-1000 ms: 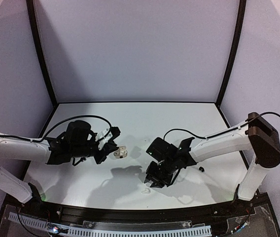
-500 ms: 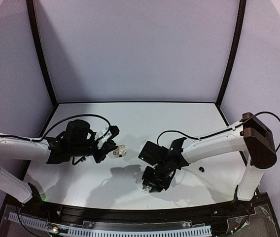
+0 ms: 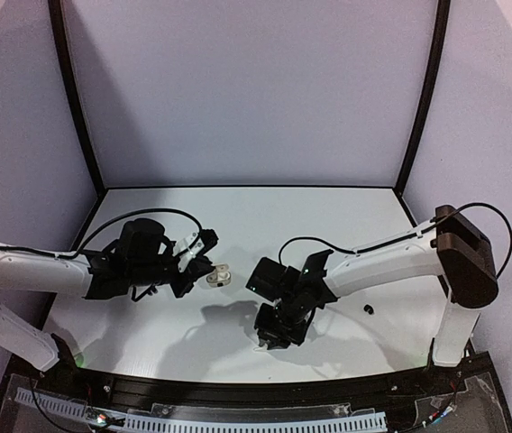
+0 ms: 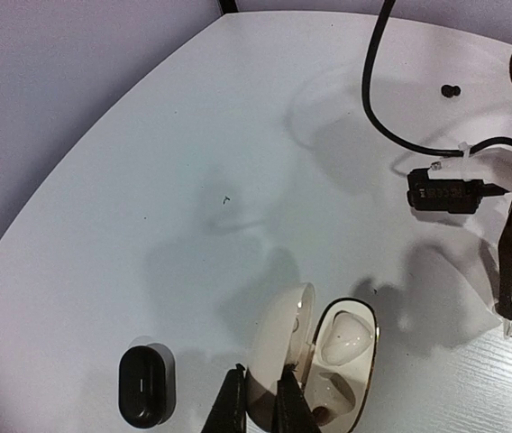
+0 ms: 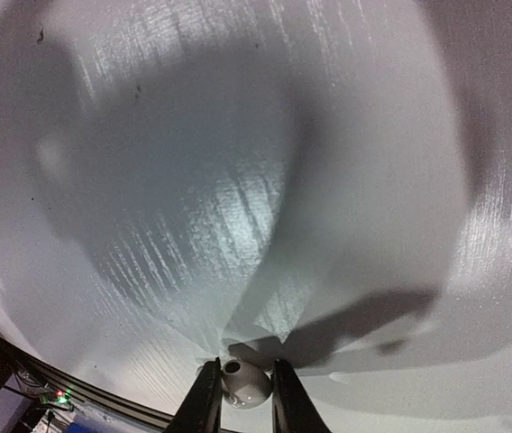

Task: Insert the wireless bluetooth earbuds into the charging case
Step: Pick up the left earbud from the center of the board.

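My left gripper (image 4: 258,399) is shut on the raised lid (image 4: 278,338) of the white charging case (image 4: 357,317), holding it open. One white earbud (image 4: 344,332) lies in the case's far socket. The case (image 3: 221,274) shows left of centre in the top view, at my left gripper (image 3: 205,269). My right gripper (image 5: 241,390) points down at the table near the front edge. Its two fingers press on either side of a small white earbud (image 5: 243,382) resting on the table. From above, the right gripper (image 3: 266,341) hides this earbud. A black earbud (image 3: 369,309) lies alone to the right.
A shut black case (image 4: 145,386) lies on the table left of the white case. The right arm's cable (image 4: 391,108) and wrist (image 4: 459,185) cross the left wrist view. The table's front edge (image 5: 103,404) runs just behind the right fingers.
My right arm has shifted left and toward the front edge, and its jaws have narrowed onto the white earbud. My left gripper and the case have stayed in place.
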{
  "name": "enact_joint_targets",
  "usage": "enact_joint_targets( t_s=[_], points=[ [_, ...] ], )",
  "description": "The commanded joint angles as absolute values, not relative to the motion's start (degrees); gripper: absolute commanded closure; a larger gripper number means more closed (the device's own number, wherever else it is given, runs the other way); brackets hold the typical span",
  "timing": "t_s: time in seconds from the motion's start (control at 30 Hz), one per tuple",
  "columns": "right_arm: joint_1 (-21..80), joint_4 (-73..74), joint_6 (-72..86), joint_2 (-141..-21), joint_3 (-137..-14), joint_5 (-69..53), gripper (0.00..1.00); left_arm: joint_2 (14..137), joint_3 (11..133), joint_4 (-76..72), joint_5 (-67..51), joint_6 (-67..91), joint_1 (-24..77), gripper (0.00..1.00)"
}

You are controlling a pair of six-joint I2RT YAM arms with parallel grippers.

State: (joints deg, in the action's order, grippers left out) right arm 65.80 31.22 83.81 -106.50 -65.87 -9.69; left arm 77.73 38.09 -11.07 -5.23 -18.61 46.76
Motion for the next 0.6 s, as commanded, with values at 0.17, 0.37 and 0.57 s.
enact_joint_targets(
  t_s=[0.17,0.37,0.57],
  points=[
    [64.2,37.4,77.1,-110.3,-70.5,-5.6,0.81,75.8,37.3,-11.2,-5.0,-18.4,46.5,0.99],
    [64.2,43.5,67.4,-115.4,-78.4,-3.2,0.84,75.9,37.7,-11.0,-5.0,-18.8,46.2,0.99],
    [63.0,40.9,57.4,-114.8,-76.4,-3.8,0.86,75.9,38.0,-10.8,-4.9,-18.9,46.0,0.99]
  ],
)
